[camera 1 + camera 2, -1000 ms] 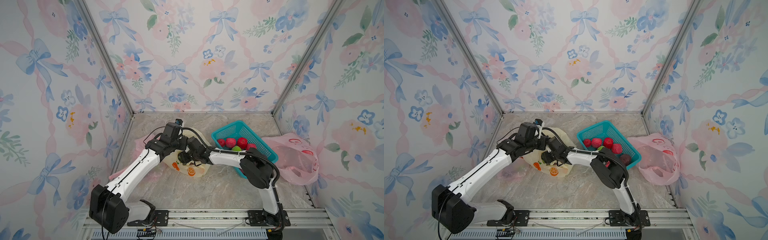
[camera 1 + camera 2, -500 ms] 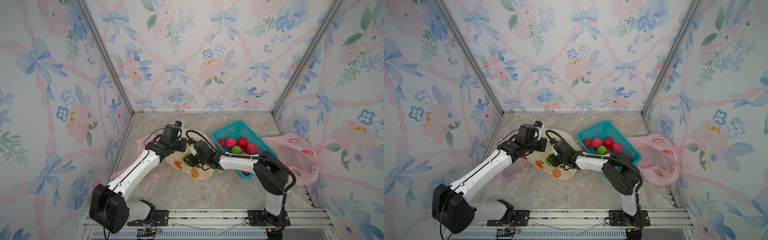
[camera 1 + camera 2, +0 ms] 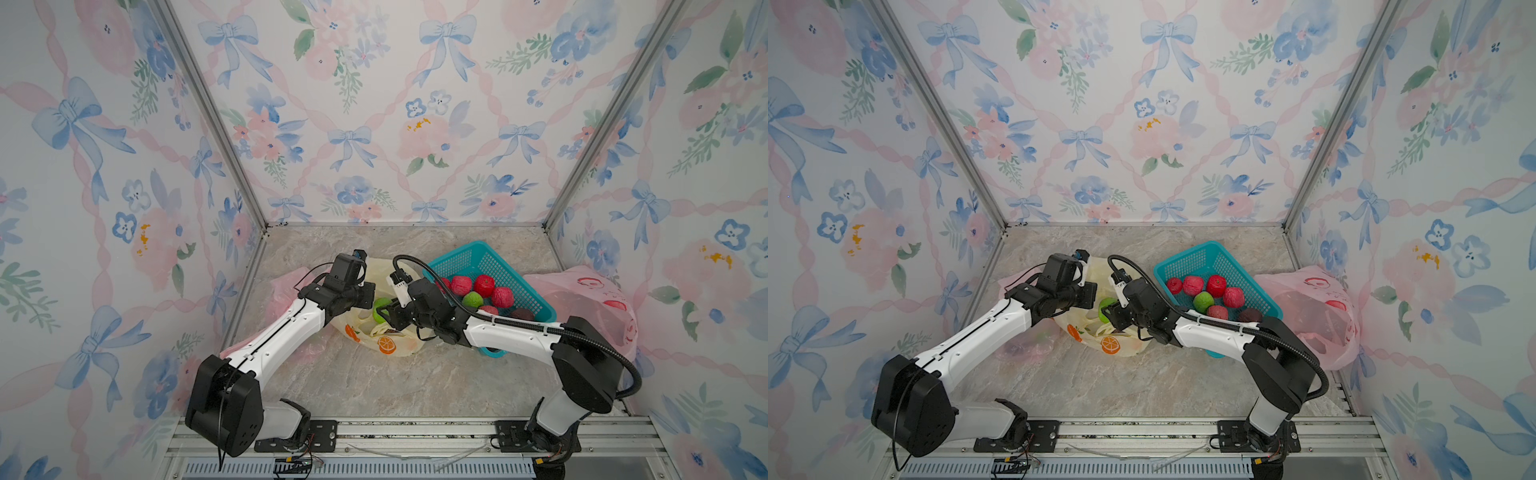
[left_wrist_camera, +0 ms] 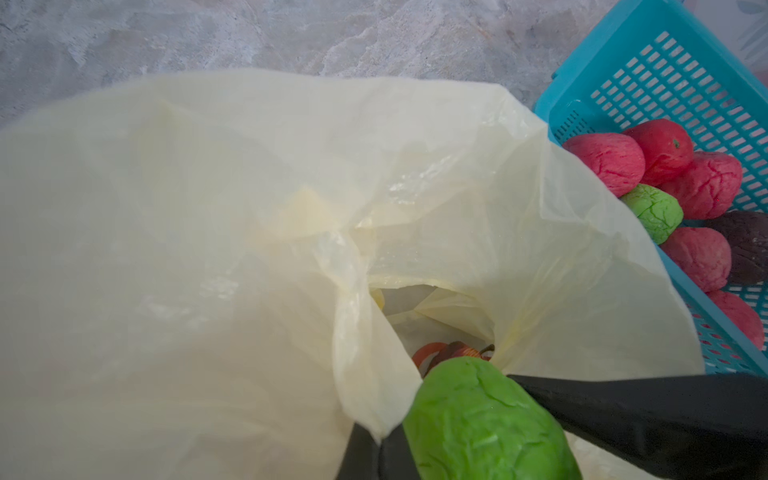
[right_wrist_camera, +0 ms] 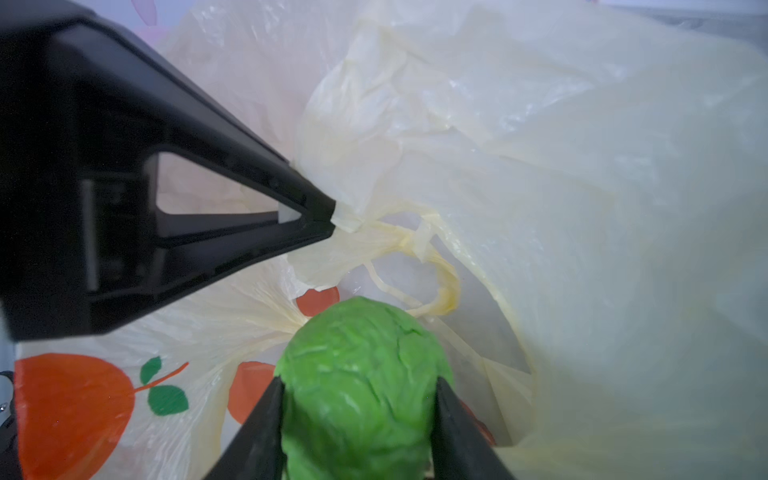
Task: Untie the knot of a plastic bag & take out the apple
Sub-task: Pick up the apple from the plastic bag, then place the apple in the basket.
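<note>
A pale yellow plastic bag (image 3: 388, 343) (image 3: 1115, 343) with orange fruit prints lies mid-table, its mouth open. My left gripper (image 4: 378, 451) (image 3: 370, 300) is shut on the edge of the bag (image 4: 291, 208); in the right wrist view its fingertips (image 5: 326, 216) pinch the film. My right gripper (image 5: 359, 380) (image 3: 385, 312) is shut on a green apple (image 5: 361, 374) (image 4: 478, 419) (image 3: 379, 309) (image 3: 1106, 306) at the bag's mouth. A twisted handle loop (image 5: 442, 286) hangs behind the apple.
A teal basket (image 3: 465, 257) (image 3: 1187, 254) (image 4: 665, 75) holding several red apples and a green one stands just right of the bag. Pink plastic bags lie at the right wall (image 3: 590, 307) and under my left arm (image 3: 282, 291).
My right arm has drawn back toward the right and front, and the green apple now shows between its fingers at the bag's mouth. The left gripper has kept hold of the bag.
</note>
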You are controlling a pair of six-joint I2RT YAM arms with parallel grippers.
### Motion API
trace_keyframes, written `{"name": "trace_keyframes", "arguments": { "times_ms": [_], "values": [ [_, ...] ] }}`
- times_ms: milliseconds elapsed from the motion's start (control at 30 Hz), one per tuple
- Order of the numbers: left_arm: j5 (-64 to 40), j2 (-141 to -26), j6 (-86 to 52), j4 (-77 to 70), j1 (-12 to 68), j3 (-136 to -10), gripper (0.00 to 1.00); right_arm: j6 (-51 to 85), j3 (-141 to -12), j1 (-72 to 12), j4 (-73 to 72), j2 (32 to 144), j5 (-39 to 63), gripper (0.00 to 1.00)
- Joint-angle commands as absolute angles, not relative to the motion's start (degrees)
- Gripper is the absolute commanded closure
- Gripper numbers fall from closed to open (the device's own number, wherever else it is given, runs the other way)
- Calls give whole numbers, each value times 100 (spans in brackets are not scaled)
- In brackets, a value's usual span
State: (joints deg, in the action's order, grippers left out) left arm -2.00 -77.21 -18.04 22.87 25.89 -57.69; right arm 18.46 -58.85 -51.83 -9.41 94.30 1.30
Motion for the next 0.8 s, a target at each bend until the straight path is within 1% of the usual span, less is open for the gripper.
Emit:
{"name": "trace_keyframes", "arguments": {
  "times_ms": [0,167,267,300,367,433,467,500,600,767],
  "values": [
    [-279,-7749,-1740,2115,2551,-5754,100,1912,-5619,-5048,-1476,9003,299,70],
    [-466,-7751,-1776,2030,2554,-5749,100,2361,-5367,-4803,-2171,8660,601,69],
    [-428,-7662,-1749,2039,2552,-5750,100,2355,-5292,-4622,-2197,8302,623,69],
    [-410,-7629,-1745,2039,2549,-5736,94,2300,-5271,-4538,-2077,8123,555,69],
    [-362,-7549,-1747,2039,2551,-5723,79,2133,-5264,-4362,-1690,7767,335,69],
    [-325,-7473,-1749,2037,2550,-5709,66,1959,-5307,-4112,-1090,7408,27,69],
    [-303,-7424,-1749,2035,2550,-5710,56,1858,-5313,-3961,-799,7244,-140,68],
    [-290,-7382,-1745,2039,2550,-5726,49,1782,-5323,-3771,-476,7102,-288,68],
    [-284,-7258,-1709,2041,2555,-5783,43,1687,-5292,-3128,306,6769,-608,68],
    [-211,-7008,-1626,2040,2552,-5886,41,1458,-5159,-2360,1117,6620,-1107,68]
  ]
}}
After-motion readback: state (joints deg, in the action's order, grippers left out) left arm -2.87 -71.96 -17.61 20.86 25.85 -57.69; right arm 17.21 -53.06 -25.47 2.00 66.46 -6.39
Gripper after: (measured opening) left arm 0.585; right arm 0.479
